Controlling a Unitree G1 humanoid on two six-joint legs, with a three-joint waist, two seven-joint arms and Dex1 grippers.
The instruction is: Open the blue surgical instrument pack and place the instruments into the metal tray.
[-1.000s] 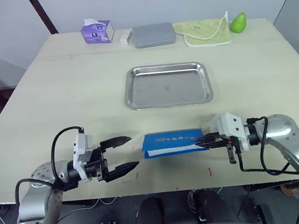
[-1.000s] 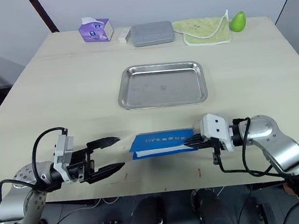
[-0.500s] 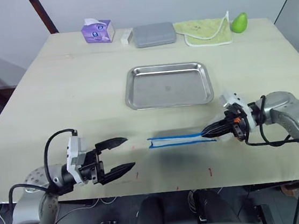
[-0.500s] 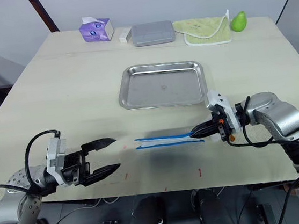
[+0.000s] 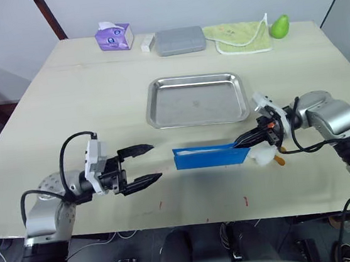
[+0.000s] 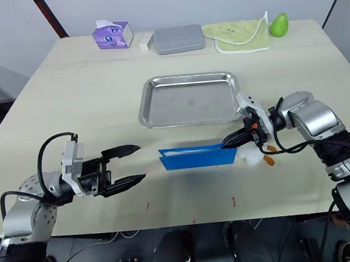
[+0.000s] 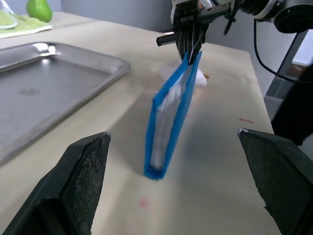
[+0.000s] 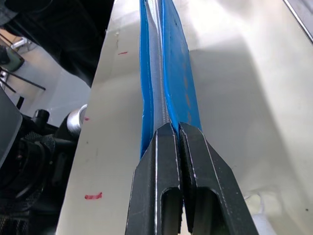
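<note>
Blue surgical instrument pack, a flat bright-blue fabric wallet, is held up in the lower middle of the left eye frame, above the pale wooden table. Its upper right corner is pinched in the right gripper, whose two black fingers are pressed together on the fabric. In the right wrist view the two blue flaps run away from the fingers with a thin pale seam between them; the lining and any contents are hidden.

Shallow stainless-steel rectangular tray sits at frame centre, just beyond the pack and apart from it, rim unobstructed on all sides.

Left gripper hovers at lower left, jaws spread wide, holding nothing, tips pointing at the pack's left end with bare table between them. In the left wrist view the pack is between the two dark fingertips, well ahead of them.

A white crumpled bit with a small orange piece lies on the table under the right gripper; what it is cannot be made out.

Along the far edge, upper part of frame: purple tissue box, small white block, grey hard case, white-trimmed yellow-green cloth, green pear-shaped object. The near table edge runs close below both grippers.
</note>
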